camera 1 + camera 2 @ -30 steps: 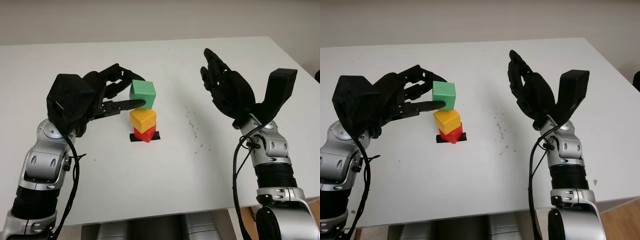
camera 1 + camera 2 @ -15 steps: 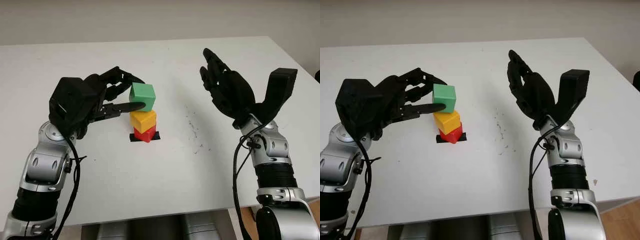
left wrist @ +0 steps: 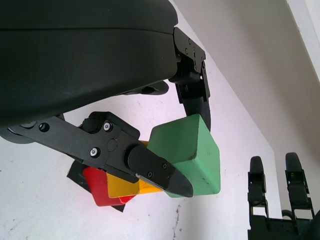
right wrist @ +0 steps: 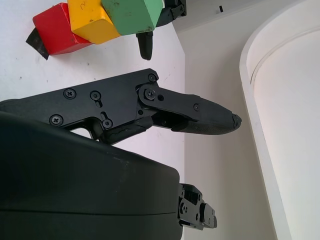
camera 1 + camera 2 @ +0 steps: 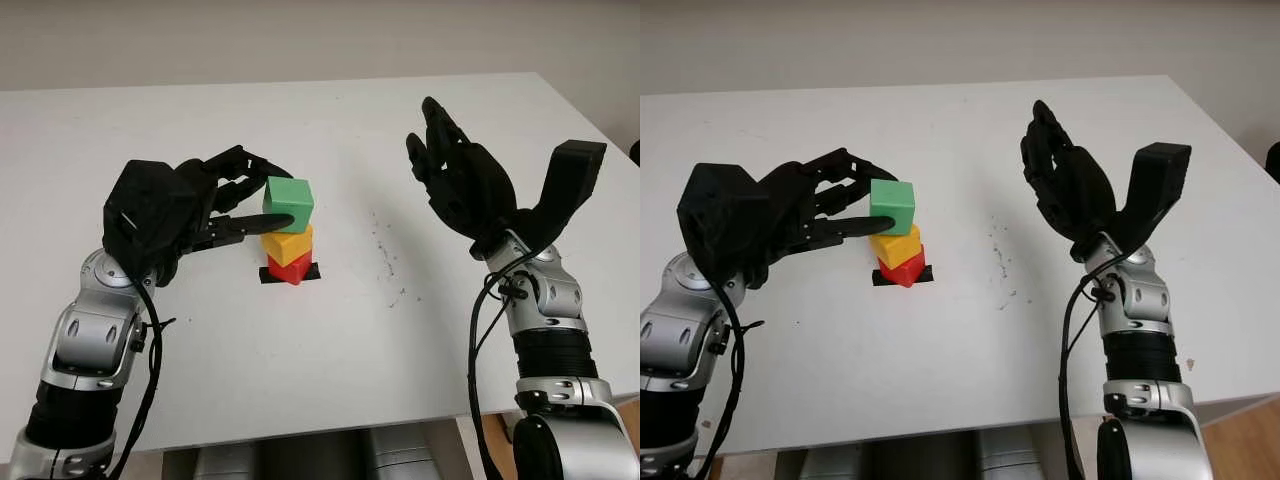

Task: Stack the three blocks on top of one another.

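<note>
A small black patch (image 5: 290, 272) on the white table (image 5: 330, 340) serves as the landmark: the red block (image 5: 290, 269) sits on it, turned so one corner points toward the robot, and the yellow block (image 5: 288, 243) lies directly on top of the red one. The green block (image 5: 289, 204) is at the top of the stack, touching the yellow block's upper face and set a little askew to it. The left hand (image 5: 215, 205) reaches in from the left of the patch and has its fingers closed around the green block, one finger (image 3: 155, 168) pressed along the near side of the block and the others (image 3: 195, 95) curled over its far side; the left wrist view shows these fingers touching the green faces on opposite sides. The right hand (image 5: 462, 185) is raised above the table well to the right of the patch, open and holding nothing, its palm turned toward the stack. Between that hand and the patch, a scatter of small dark specks (image 5: 388, 262) marks the table surface.
</note>
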{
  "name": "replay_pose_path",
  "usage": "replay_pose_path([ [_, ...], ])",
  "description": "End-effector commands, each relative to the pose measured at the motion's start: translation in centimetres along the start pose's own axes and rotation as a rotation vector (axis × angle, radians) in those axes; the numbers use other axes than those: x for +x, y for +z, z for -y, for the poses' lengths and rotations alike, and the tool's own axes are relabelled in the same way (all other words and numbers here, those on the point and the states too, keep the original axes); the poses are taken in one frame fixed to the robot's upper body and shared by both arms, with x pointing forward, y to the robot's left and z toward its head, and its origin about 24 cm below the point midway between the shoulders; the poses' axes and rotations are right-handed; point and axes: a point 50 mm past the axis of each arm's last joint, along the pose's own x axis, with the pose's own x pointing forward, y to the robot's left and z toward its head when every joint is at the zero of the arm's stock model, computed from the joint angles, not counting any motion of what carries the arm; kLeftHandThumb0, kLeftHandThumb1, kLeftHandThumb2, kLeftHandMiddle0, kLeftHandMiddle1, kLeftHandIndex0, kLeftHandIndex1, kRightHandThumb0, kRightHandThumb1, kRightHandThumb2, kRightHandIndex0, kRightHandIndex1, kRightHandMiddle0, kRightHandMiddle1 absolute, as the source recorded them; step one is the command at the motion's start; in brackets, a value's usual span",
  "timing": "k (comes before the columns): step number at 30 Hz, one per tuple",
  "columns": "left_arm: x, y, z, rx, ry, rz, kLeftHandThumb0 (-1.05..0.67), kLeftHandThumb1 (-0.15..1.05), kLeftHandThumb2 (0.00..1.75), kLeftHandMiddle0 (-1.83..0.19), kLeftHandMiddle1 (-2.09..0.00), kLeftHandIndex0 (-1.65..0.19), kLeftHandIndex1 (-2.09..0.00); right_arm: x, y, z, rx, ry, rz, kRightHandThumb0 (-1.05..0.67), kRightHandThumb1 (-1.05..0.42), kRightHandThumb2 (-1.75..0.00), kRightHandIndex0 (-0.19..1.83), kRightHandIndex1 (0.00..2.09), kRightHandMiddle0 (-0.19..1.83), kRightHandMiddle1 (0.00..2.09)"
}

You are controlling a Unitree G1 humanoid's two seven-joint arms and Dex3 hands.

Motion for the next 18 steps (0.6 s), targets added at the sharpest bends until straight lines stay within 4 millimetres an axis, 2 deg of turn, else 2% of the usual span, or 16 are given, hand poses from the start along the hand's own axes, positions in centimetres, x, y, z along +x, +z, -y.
replay_pose_path([
  [1, -0.24, 0.01, 0.27, 0.014, -0.003, 0.001, -0.4, 1.03, 0.05, -0.26, -0.04, -0.42, -1.63, -0.09, 0.48, -0.01, -0.009, 0.007, 0.019, -0.68, -1.05, -0.62, -0.19, 0.0, -0.19, 0.0],
  [18, -0.29, -0.08, 0.37, 0.087, 0.012, -0.016, -0.42, 1.01, 0.05, -0.28, -0.05, -0.43, -1.59, -0.05, 0.54, 0.02, -0.013, 0.013, 0.014, -0.67, -1.05, -0.62, -0.19, 0.0, -0.19, 0.0],
])
